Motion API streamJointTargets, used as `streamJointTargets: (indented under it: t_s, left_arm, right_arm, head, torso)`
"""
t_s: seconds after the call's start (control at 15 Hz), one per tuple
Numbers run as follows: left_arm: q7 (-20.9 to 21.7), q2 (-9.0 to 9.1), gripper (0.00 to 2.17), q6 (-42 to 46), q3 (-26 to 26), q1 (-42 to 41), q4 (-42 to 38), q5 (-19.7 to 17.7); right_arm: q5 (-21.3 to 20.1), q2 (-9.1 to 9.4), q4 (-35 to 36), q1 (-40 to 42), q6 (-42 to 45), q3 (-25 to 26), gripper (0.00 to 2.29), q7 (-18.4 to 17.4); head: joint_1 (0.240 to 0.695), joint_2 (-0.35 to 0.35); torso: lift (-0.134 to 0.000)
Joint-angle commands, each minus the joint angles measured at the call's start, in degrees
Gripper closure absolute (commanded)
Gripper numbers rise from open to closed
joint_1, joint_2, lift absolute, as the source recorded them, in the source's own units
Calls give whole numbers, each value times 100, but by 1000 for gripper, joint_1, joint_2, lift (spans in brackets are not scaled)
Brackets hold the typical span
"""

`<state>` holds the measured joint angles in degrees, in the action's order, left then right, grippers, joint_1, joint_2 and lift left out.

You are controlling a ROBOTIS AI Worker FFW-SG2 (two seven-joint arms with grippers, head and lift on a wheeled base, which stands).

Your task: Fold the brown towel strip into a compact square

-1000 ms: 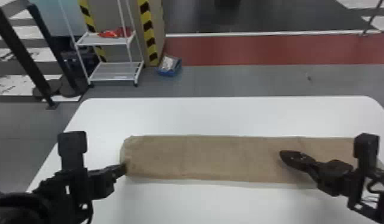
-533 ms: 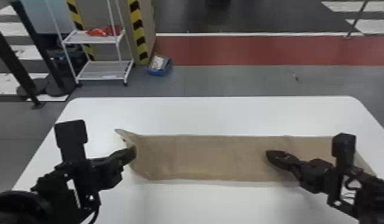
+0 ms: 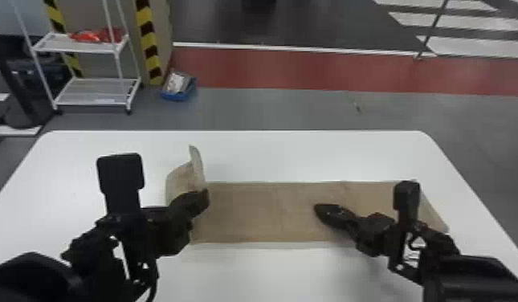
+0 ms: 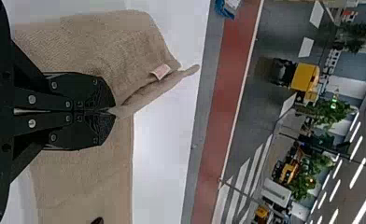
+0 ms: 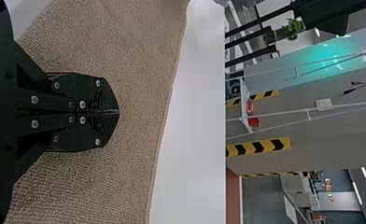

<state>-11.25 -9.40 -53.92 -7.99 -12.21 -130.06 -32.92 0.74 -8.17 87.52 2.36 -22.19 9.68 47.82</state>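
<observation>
The brown towel strip (image 3: 249, 213) lies lengthwise across the table, its left end lifted and curling over, a corner sticking up. At that raised end is my left gripper (image 3: 207, 196); in the left wrist view the left gripper (image 4: 112, 111) is shut on the edge of the towel (image 4: 83, 182), with a small white tag (image 4: 161, 71) beside the fold. My right gripper (image 3: 319, 209) stays over the right half of the strip. The right wrist view has the right gripper (image 5: 117, 112) shut, fingertips together above the flat towel (image 5: 134, 60), holding no visible cloth.
The white table (image 3: 310, 156) extends behind and in front of the strip. On the floor beyond its far edge stand a white shelf rack (image 3: 93, 92) and a blue bin (image 3: 179, 86).
My left gripper has moved right and lifted, carrying the towel's left end up and over toward the middle. The right gripper keeps its place over the towel while the head view shifts.
</observation>
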Motion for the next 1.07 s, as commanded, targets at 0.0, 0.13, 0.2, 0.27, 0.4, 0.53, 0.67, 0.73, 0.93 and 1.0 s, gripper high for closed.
streamJointTargets:
  t_s: [0.0,0.13,0.2,0.27,0.4,0.53,0.67,0.73,0.93,1.0]
  left_arm:
    - [-105,8,1676,105,-476,193,68,40]
    - [-246,44,1676,123,-801,307,139,58]
    - [-343,70,1676,123,-986,369,174,67]
    - [-457,70,1676,281,-1196,430,235,84]
    - [-756,158,1676,299,-1715,685,367,234]
    - [-1002,298,1676,299,-2093,958,455,366]
    - [-1072,527,1676,299,-2321,1133,604,392]
    - [-1107,624,1676,334,-2488,1204,719,462]
    - [-1116,835,1673,562,-2866,1335,1228,638]
    - [-1107,861,1453,633,-2928,1362,1360,656]
  right_arm:
    - [93,0,28,54,43,86,1983,-1]
    - [164,0,72,133,184,201,1983,17]
    - [287,-9,72,195,307,289,1983,35]
    - [383,-9,89,256,395,412,1983,61]
    - [480,-18,81,344,658,728,1983,184]
    - [753,-158,-69,406,957,860,1983,228]
    - [911,-290,-113,432,1045,957,1983,263]
    - [928,-299,-113,432,1063,1044,1983,307]
    - [1095,-369,-113,458,1045,1229,1983,342]
    - [1148,-369,-113,458,1028,1282,1983,342]
  head:
    - [695,-131]
    - [695,-164]
    - [695,-181]
    - [695,-213]
    - [695,-247]
    - [695,-316]
    - [695,-350]
    - [695,-350]
    - [695,-350]
    - [695,-350]
  torso:
    - [-124]
    - [-124]
    - [-124]
    - [-124]
    - [-124]
    - [-124]
    - [-124]
    - [-124]
    - [-124]
    - [-124]
